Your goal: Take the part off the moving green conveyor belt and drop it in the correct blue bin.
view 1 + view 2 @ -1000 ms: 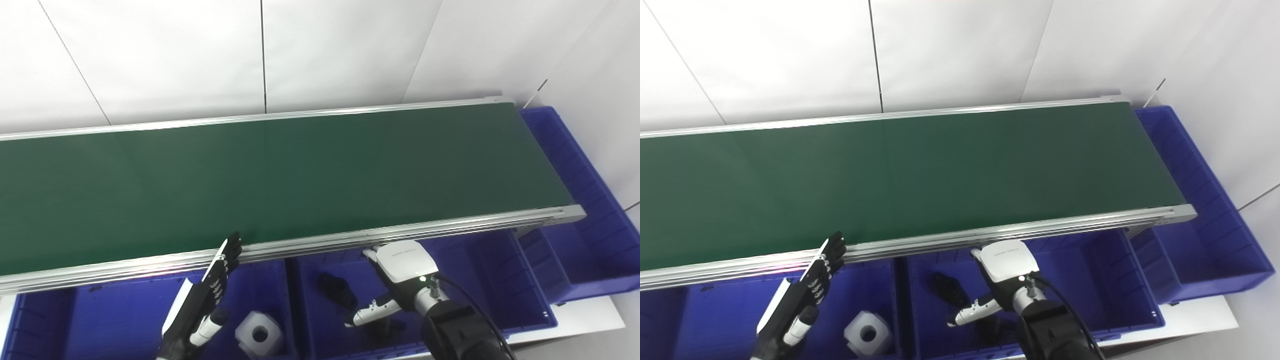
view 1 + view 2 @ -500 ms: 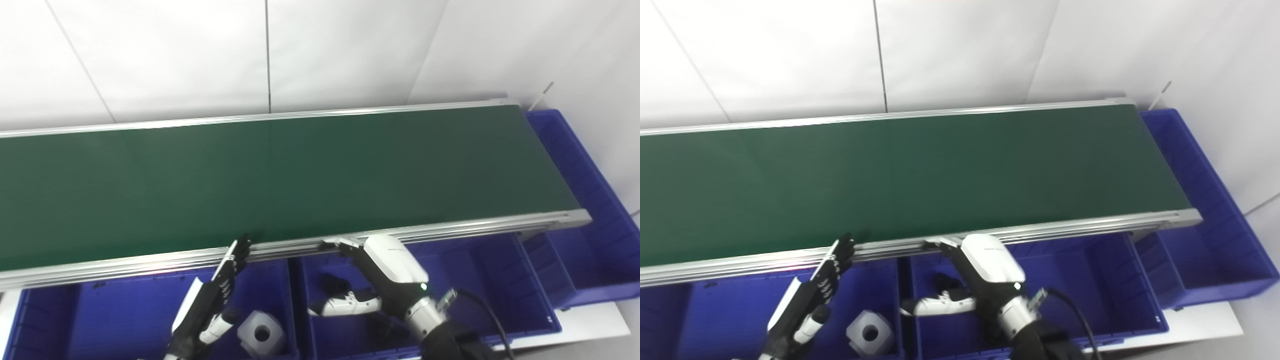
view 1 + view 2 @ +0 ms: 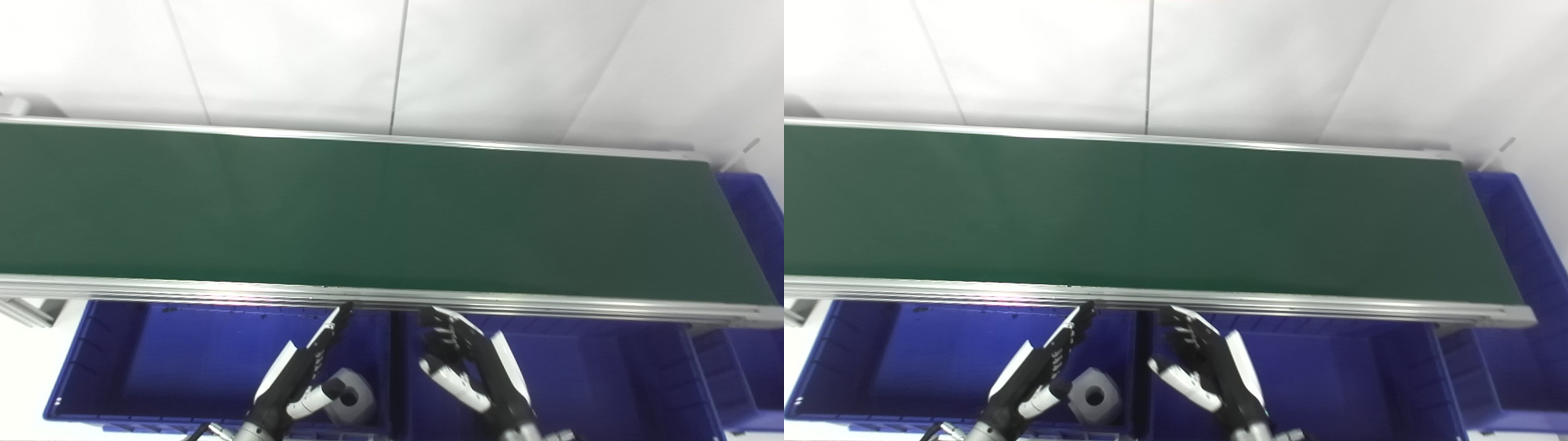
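Note:
The green conveyor belt (image 3: 392, 214) runs across the view with no part on it. My left hand (image 3: 300, 380) is open, fingers straight and pointing up toward the belt's near rail, over the left blue bin (image 3: 184, 361). A white block with a round hole (image 3: 1094, 397) lies in that bin just right of the left hand. My right hand (image 3: 471, 367) is open, edge-on with its palm turned left, over the middle blue bin (image 3: 582, 380). Neither hand holds anything.
The belt's aluminium near rail (image 3: 551, 303) lies just above both hands. A third blue bin (image 3: 756, 214) stands at the belt's right end. White wall panels stand behind the belt.
The camera has swung left, so the whole scene has shifted. My right hand has turned from back-up to edge-on with fingers spread. The left hand has moved a little right, closer to the white block.

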Controlling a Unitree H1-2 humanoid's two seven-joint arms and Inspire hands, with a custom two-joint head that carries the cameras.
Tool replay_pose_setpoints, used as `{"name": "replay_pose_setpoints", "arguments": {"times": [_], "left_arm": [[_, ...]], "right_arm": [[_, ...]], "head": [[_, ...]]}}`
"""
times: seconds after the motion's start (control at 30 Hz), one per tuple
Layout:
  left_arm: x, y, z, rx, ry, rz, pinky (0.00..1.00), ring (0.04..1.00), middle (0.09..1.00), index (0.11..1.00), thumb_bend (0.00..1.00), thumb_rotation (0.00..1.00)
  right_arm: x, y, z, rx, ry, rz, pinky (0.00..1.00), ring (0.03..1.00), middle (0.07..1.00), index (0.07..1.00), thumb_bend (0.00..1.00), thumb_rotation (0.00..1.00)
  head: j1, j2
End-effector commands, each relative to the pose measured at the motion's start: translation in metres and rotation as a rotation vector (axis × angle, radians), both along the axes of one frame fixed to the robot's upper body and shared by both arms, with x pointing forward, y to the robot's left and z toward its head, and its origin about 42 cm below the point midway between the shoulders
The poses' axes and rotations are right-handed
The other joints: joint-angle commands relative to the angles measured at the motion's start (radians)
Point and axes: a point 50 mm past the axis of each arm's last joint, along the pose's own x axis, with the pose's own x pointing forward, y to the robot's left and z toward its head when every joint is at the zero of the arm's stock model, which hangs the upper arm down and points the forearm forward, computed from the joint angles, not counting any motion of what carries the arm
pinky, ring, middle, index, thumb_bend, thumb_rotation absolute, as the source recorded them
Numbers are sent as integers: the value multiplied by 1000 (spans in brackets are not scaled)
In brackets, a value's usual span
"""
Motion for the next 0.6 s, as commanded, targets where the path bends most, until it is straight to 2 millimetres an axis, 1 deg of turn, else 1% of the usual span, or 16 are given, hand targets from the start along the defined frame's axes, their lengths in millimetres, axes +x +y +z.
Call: {"name": "replay_pose_setpoints", "arguments": {"times": [0.0,0.1,0.23,0.27,0.4,0.43,0.47,0.57], "left_arm": [[4,-14,15,-68,-109,-2,1000,1000,1000,1000,918,882],[3,-14,14,-67,-115,0,1000,1000,1000,1000,905,884],[2,-14,12,-64,-118,2,1000,1000,1000,1000,913,890],[1,-13,12,-63,-118,1,1000,1000,1000,1000,914,894],[2,-11,11,-67,-119,2,1000,1000,1000,1000,915,894],[2,-10,11,-67,-118,3,1000,1000,1000,1000,916,893],[2,-9,10,-66,-118,4,1000,1000,1000,1000,916,893],[3,-7,10,-62,-120,6,1000,1000,1000,1000,915,898]], "right_arm": [[5,6,9,45,-175,32,651,721,794,774,717,721],[3,8,5,23,-171,58,663,742,820,792,714,729],[1,9,0,12,-169,78,683,763,837,806,716,744],[1,9,-1,9,-168,81,702,780,846,816,716,772],[0,11,-7,-14,-172,88,749,819,863,835,714,836],[-1,12,-8,-24,-174,88,779,843,877,847,721,872],[-2,13,-11,-37,-175,87,784,847,879,849,722,877],[-3,15,-17,-54,-180,78,843,895,915,877,746,929]], "head": [[-2,-7],[-2,-7],[-16,-16],[-16,-16],[-34,-16],[-36,-17],[-39,-18],[-42,-21]]}}
